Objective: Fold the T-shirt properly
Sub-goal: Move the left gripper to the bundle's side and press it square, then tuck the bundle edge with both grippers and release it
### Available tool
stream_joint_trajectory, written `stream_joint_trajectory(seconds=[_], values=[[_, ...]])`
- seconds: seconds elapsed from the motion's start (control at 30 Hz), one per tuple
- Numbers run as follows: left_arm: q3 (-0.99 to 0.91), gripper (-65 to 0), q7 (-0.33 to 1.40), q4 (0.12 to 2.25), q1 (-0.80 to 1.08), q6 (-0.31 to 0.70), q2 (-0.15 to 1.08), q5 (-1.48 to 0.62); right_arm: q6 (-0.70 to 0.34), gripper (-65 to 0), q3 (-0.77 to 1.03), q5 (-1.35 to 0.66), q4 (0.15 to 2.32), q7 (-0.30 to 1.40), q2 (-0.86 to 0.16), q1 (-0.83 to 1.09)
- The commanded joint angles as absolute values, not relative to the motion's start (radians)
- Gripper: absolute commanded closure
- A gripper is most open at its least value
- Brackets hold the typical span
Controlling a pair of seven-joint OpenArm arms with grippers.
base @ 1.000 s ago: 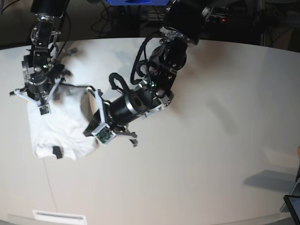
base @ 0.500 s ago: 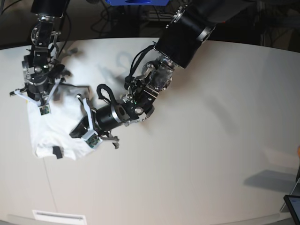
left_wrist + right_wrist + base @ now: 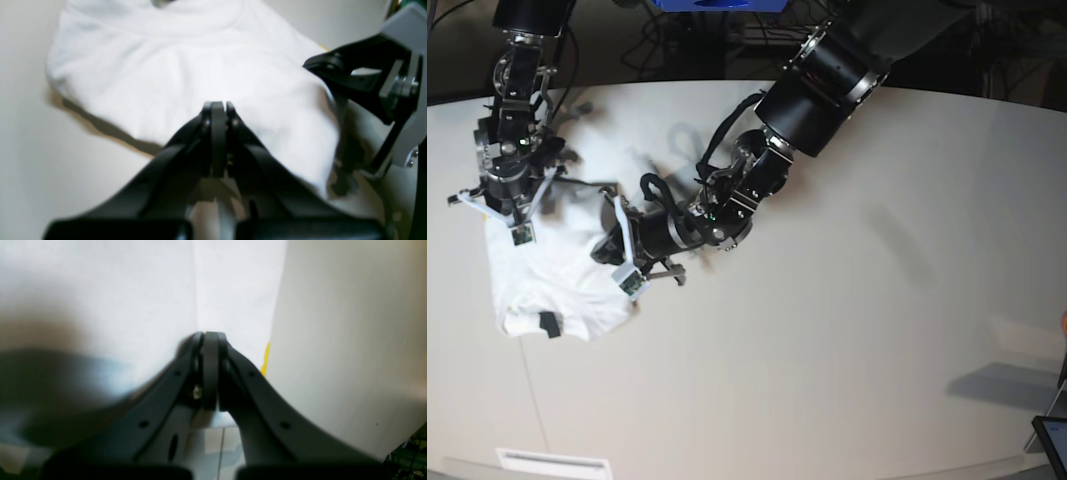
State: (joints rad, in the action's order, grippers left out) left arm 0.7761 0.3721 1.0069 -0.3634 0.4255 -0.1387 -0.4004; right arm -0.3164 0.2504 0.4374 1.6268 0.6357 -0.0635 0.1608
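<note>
The T-shirt (image 3: 557, 275) lies folded into a white block at the table's left, plain side up, with a small black tag (image 3: 549, 324) near its front edge. My left gripper (image 3: 612, 250) is shut and sits over the shirt's right edge. In the left wrist view its closed tips (image 3: 217, 111) hover over the white cloth (image 3: 173, 66). My right gripper (image 3: 512, 215) is shut at the shirt's far left corner. In the right wrist view its closed tips (image 3: 210, 338) hover over the cloth (image 3: 116, 290) at a fold line, and a yellow sliver of print (image 3: 267, 356) shows at the cloth's edge.
The other arm's black and grey frame (image 3: 387, 86) stands close at the right of the left wrist view. A dark screen (image 3: 1052, 440) sits at the table's front right corner. A white label strip (image 3: 552, 463) lies by the front edge.
My left arm has swung left and stretched out over the shirt's right side, gripper shut. The right arm and the shirt have stayed in place.
</note>
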Motion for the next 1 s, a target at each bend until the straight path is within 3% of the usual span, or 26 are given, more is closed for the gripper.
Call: stream_joint_trajectory(seconds=[0.0, 0.4, 0.63, 0.97], values=[[0.791, 0.0, 0.348, 1.023, -0.383, 0.437, -0.157, -0.414, -0.325, 0.0, 0.249, 0.435, 1.633, 0.648, -0.07, 0.157], [0.834, 0.0, 0.426, 1.101, -0.381, 0.435, -0.077, -0.417, -0.325, -0.1, 0.255, 0.435, 1.705, 0.641, -0.071, 0.16], [0.679, 0.0, 0.429, 1.168, -0.426, 0.355, -0.031, -0.415, -0.325, -0.1, 0.252, 0.435, 1.756, 0.647, -0.071, 0.16], [0.605, 0.0, 0.417, 1.089, -0.536, 0.358, -0.091, -0.415, -0.332, 0.0, 0.194, 0.435, 1.925, 0.65, -0.068, 0.174]])
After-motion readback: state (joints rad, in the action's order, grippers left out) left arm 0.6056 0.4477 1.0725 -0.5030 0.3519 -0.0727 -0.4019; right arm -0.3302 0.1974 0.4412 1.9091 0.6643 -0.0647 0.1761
